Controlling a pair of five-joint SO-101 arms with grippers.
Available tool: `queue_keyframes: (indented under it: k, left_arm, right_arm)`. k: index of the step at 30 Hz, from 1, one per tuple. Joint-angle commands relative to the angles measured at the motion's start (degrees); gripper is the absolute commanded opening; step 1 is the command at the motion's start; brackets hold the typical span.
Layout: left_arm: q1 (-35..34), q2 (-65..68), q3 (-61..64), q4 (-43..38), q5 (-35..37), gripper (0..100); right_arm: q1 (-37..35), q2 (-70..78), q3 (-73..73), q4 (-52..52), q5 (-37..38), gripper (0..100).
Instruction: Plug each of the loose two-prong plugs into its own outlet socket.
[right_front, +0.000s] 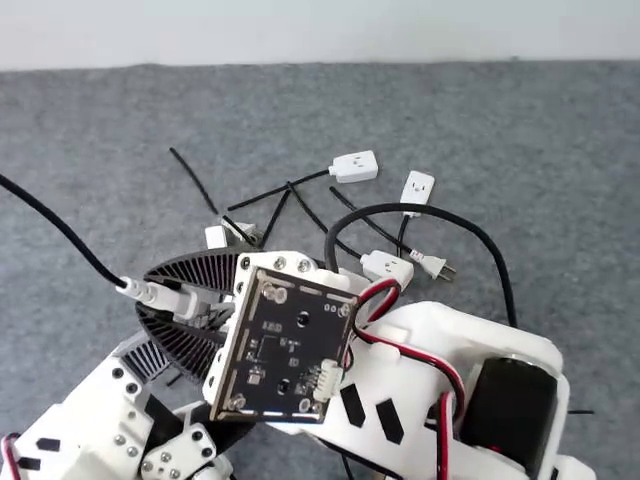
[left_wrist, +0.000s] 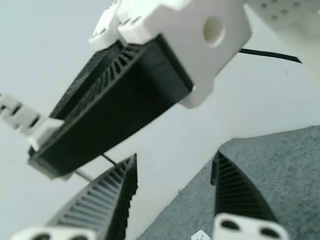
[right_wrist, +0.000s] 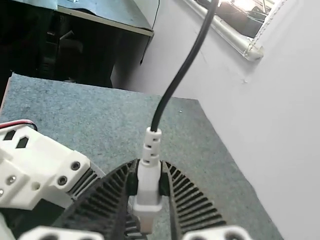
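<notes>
Right gripper (right_wrist: 147, 197): black ribbed fingers (right_wrist: 105, 200) clamped tight on a white moulded plug (right_wrist: 148, 185), with a thick black cord (right_wrist: 180, 75) rising from its ribbed strain relief; prongs hidden. Left gripper (left_wrist: 172, 200): black ribbed fingers spread wide, nothing between them, raised over the grey carpeted table (left_wrist: 280, 165). High view: the held plug (right_front: 165, 295) sits over the table's near side; farther out lie white block-shaped outlet sockets (right_front: 355, 166) on thin black leads, and a loose white two-prong plug (right_front: 432, 265) just beside the nearest socket (right_front: 387, 267).
</notes>
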Motion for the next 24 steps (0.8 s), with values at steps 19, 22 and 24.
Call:
queue_keyframes:
  k: [19, 22, 24]
  left_arm:
    - [-9.49, -0.62, -1.36, -0.35, -1.14, 24]
    - [-9.76, -0.62, -1.54, 0.44, -1.05, 24]
    - [-9.76, -0.62, -1.54, 0.53, -1.05, 24]
  right_arm:
    - [-0.66, -1.45, -0.62, 6.37, 0.35, 0.8]
    - [-0.66, -1.45, -0.62, 7.69, 0.35, 0.8]
    - [-0.57, -1.45, -0.62, 8.48, 0.35, 0.8]
